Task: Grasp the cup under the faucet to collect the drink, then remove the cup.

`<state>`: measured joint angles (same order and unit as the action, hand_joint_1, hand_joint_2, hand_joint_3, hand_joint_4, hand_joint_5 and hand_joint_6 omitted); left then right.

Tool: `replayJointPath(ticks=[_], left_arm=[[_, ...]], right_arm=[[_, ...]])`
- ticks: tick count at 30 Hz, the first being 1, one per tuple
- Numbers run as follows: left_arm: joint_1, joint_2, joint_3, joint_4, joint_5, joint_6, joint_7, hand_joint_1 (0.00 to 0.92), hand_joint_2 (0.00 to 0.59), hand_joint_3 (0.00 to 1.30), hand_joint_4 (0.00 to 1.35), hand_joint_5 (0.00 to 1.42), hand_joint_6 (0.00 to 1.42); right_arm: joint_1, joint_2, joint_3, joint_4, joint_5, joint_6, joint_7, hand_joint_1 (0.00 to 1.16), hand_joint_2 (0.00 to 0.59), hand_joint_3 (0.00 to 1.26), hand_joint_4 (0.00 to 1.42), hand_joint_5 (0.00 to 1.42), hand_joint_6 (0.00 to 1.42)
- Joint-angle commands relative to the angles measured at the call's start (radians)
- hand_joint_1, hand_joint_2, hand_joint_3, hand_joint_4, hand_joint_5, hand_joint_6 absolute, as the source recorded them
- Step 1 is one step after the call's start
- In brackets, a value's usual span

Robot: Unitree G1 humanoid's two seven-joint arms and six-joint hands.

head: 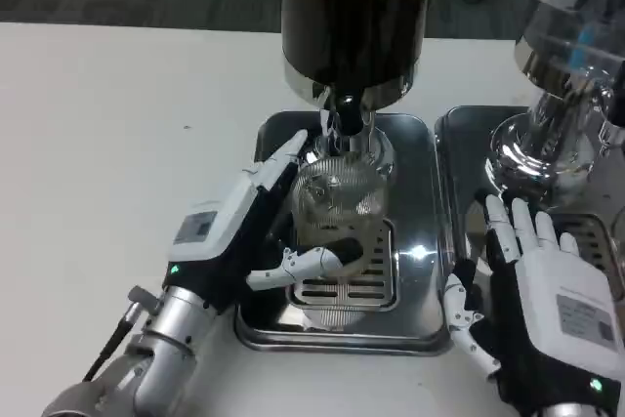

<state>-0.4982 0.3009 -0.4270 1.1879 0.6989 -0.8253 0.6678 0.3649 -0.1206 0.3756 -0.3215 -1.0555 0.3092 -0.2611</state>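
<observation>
Clear cup (337, 204) | released by left hand (256, 220) | under faucet (344, 124)

faucet (344, 122) crowds the cup (337, 204) from above; open table (117, 134) lies left.

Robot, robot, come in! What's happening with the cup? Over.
Left hand lets go of cup under faucet. Right hand open, waiting. Nothing in the way.

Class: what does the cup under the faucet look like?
Clear, ribbed cup, seen in the head view.
</observation>
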Motion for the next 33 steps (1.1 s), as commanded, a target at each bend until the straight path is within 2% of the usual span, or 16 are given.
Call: replayJointPath(ticks=[1, 7, 11, 18, 24, 28, 33], left_arm=[[0.041, 0.031, 0.025, -0.029, -0.048, -0.04, -0.026, 0.0, 0.0, 0.03, 0.0, 0.3, 0.16], [0.119, 0.109, 0.09, -0.09, -0.138, -0.129, -0.097, 0.0, 0.011, 0.0, 0.0, 0.2, 0.04], [0.153, 0.128, 0.153, -0.115, -0.235, -0.188, -0.175, 0.0, 0.032, 0.0, 0.0, 0.15, 0.0], [0.189, 0.123, 0.246, -0.178, -0.41, -0.26, -0.366, 0.0, 0.056, 0.03, 0.0, 0.1, 0.0], [0.212, 0.111, 0.287, -0.316, -0.609, -0.295, -0.588, 0.0, 0.07, 0.04, 0.0, 0.1, 0.0], [0.207, 0.091, 0.29, -0.402, -0.79, -0.274, -0.79, 0.0, 0.082, 0.01, 0.0, 0.07, 0.0], [0.195, 0.069, 0.305, -0.472, -0.934, -0.196, -1.007, 0.0, 0.084, 0.0, 0.0, 0.05, 0.0]], right_arm=[[-0.007, -0.003, 0.001, 0.006, 0.005, -0.003, 0.003, 0.22, 0.586, 0.05, 0.0, 0.0, 0.0], [-0.011, -0.022, -0.001, 0.014, 0.001, -0.005, 0.011, 0.23, 0.586, 0.04, 0.0, 0.0, 0.0], [-0.022, -0.029, -0.016, 0.019, 0.044, -0.019, 0.033, 0.24, 0.586, 0.0, 0.0, 0.0, 0.0], [-0.042, -0.066, -0.028, 0.031, 0.127, -0.096, 0.033, 0.23, 0.571, 0.0, 0.0, 0.0, 0.0], [-0.055, -0.07, -0.036, 0.046, 0.156, -0.108, 0.04, 0.23, 0.573, 0.0, 0.0, 0.0, 0.0], [-0.059, -0.07, -0.038, 0.053, 0.166, -0.114, 0.037, 0.22, 0.568, 0.0, 0.0, 0.0, 0.0], [-0.058, -0.066, -0.037, 0.056, 0.172, -0.114, 0.03, 0.21, 0.549, 0.0, 0.0, 0.0, 0.0]])
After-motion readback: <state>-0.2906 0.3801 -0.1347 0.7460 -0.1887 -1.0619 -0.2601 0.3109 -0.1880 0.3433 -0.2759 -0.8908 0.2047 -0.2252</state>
